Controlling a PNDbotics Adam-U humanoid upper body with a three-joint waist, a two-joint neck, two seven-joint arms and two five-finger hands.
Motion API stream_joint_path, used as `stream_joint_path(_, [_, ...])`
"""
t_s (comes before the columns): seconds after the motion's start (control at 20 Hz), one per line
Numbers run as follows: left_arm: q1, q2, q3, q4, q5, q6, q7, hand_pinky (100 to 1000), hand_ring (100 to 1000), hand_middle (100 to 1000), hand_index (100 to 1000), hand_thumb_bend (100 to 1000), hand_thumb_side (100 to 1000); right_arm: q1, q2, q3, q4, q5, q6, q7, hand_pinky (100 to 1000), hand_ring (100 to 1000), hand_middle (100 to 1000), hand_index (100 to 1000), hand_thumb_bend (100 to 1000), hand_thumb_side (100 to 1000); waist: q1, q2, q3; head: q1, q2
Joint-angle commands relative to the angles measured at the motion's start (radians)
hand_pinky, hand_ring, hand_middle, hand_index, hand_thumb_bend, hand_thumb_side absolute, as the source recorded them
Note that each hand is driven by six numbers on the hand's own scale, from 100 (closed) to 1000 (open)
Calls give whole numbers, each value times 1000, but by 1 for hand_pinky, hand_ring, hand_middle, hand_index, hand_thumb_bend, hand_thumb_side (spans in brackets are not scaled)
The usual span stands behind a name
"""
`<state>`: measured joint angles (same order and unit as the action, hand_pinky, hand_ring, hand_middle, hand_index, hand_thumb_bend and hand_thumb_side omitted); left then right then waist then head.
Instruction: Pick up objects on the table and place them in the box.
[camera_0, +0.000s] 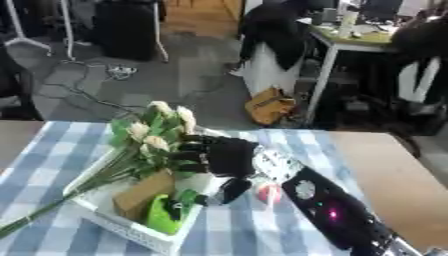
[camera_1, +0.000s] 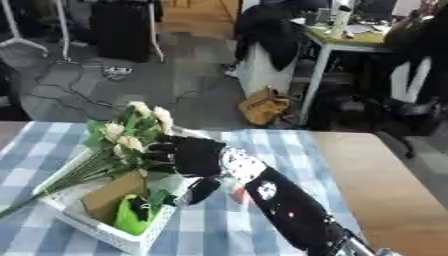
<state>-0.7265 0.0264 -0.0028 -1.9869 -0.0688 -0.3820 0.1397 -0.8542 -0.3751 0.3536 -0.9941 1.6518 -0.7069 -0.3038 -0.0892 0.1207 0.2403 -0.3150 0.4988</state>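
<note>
A bunch of cream flowers with green leaves lies slanted across the white basket, its long stems running off over the basket's left edge toward the lower left. Inside the basket are a brown cardboard piece and a bright green object. My right hand has come in from the lower right and hovers over the basket's right side. Its fingers point left, relaxed, right against the leaves, and its thumb hangs down. A small red-pink thing lies on the cloth just right of the thumb.
The table carries a blue-and-white checked cloth; bare brown tabletop shows at the right. My right forearm crosses the lower right. Beyond the far edge are floor, cables, a yellow bag and a desk.
</note>
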Motion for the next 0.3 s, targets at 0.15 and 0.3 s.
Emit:
stream_joint_path(0.15, [-16, 1, 0, -13, 6, 0, 0, 809, 979, 867, 949, 100, 884, -36, -34, 5, -57, -25, 28, 29, 1000, 1000, 1000, 1000, 364, 1000, 21, -4, -3, -13, 7])
stream_joint_path(0.3, [-13, 3, 1, -13, 5, 2, 1, 809, 979, 867, 950, 100, 883, -36, -39, 8, -76, -47, 37, 38, 1000, 1000, 1000, 1000, 355, 1000, 21, -8, -6, -17, 13])
